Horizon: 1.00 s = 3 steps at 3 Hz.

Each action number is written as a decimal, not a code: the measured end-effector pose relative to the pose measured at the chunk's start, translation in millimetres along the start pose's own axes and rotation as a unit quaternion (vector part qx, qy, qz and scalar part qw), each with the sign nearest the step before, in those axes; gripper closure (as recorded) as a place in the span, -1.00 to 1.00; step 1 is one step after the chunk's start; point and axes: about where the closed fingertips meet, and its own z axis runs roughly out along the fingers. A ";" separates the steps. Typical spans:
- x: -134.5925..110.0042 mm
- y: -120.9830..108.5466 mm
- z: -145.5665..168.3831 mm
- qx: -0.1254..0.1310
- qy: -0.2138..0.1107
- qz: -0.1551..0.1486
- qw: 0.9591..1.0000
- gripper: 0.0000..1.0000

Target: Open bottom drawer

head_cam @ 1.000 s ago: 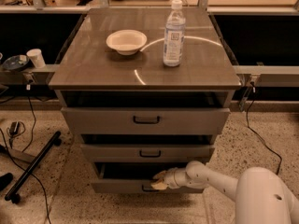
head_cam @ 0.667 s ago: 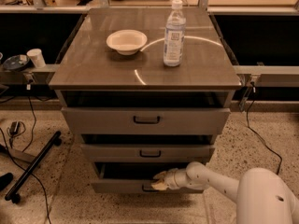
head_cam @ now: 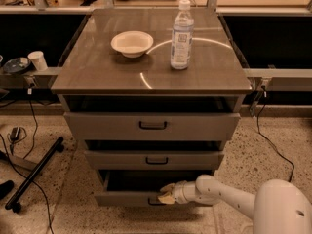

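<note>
Your white arm [head_cam: 225, 197] reaches in from the lower right of the frame, and the tool [head_cam: 165, 197] sits low centre, right at the front of the bottom drawer [head_cam: 122, 199], where its small dark handle [head_cam: 153, 202] is partly covered. You cannot tell whether the tool is clamped on that handle or only resting against it.

Compared with a second ago, very little has changed. The drawer front has at most crept slightly down the frame, and the tool has moved with it. A dark gap shows behind the front, so the drawer is partly out, and I judge that the pull is finished.

Above it, the middle drawer [head_cam: 156, 160] and top drawer [head_cam: 152, 126] also stand ajar. On the cabinet [head_cam: 97, 77] top, the bowl [head_cam: 131, 43] and water bottle [head_cam: 181, 35] stay put.
</note>
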 end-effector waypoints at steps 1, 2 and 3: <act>0.6 0.9 -0.4 0.000 0.000 0.001 1.000 0.16; 1.3 7.6 -2.1 -0.010 0.001 -0.001 1.000 -0.31; 2.3 15.3 -4.4 -0.020 0.000 -0.003 1.000 -0.77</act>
